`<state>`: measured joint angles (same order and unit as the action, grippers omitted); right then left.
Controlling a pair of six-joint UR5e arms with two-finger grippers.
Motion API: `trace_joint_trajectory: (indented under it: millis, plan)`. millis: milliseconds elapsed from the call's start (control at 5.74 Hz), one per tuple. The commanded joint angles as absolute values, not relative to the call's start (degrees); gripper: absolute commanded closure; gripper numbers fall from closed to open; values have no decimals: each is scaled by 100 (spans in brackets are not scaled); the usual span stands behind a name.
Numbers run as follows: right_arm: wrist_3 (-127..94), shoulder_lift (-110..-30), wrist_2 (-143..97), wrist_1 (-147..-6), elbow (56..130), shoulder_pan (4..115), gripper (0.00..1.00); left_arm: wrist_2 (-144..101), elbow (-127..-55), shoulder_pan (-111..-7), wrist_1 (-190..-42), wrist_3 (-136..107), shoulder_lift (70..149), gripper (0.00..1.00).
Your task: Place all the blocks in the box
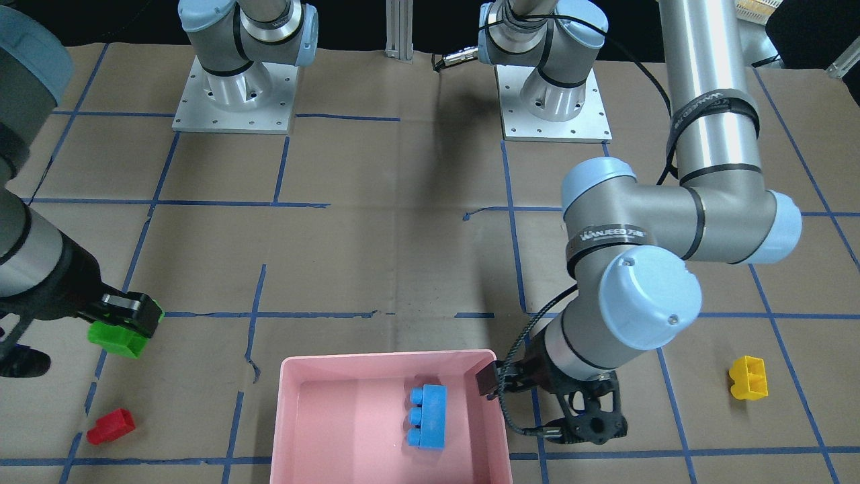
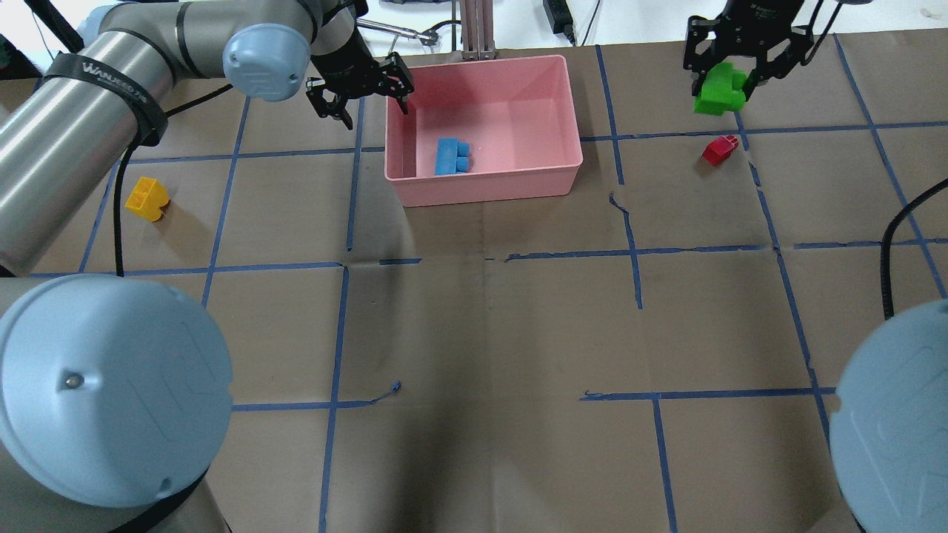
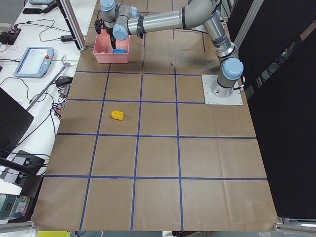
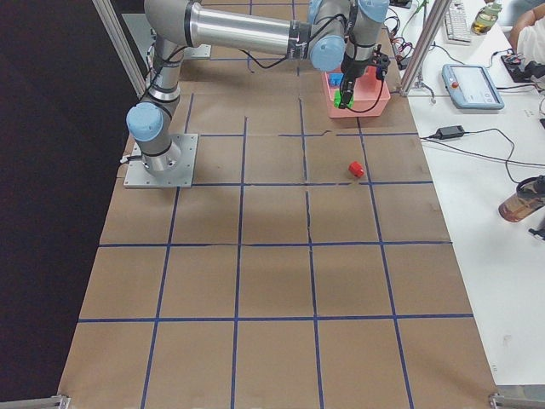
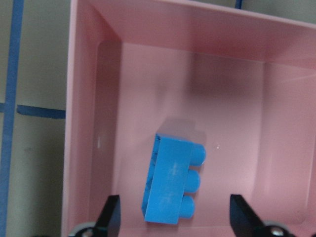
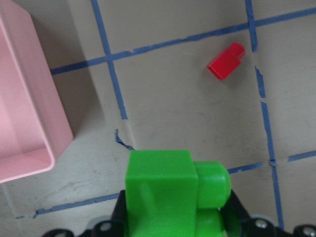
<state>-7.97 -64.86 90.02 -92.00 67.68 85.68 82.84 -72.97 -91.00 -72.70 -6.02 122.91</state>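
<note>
So the yellow block (image 3: 117,115) is just sitting alone on the paper-covered table (image 3: 158,163), well apart from the pink box (image 3: 111,55) at the far end. The left arm (image 3: 163,19) stretches over to that box.

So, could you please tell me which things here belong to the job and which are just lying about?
Job: box; blue brick, already in it; green brick, held in the right gripper; red brick; yellow brick.

Lying about: pendant; keyboard; bottle.
</note>
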Motion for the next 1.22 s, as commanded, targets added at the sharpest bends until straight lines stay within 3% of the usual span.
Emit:
trace_joint_trajectory:
  millis: [0,349,523,697,1046]
  plan:
    - [-1352,-5543,8983,-9229,5667,9400,60,9170,-8257,-8372,-7348,1299,11745,1]
    - [-1967,-4601,8536,-9951,5256,10008,60,9290,-8499,-7187,-7330,2406,11592,1]
    - [-2056,-4301,8447,-10428,5256,10106,52,9290,-8403,-6659,-7287,3304,11688,1]
    - [-2083,-4176,8264,-10694,5273,10160,1,9386,-8341,-6340,-7112,3888,11863,1]
    - [-2188,-4288,8112,-10609,5274,10151,0,9431,-8297,-6056,-6428,4332,12364,1]
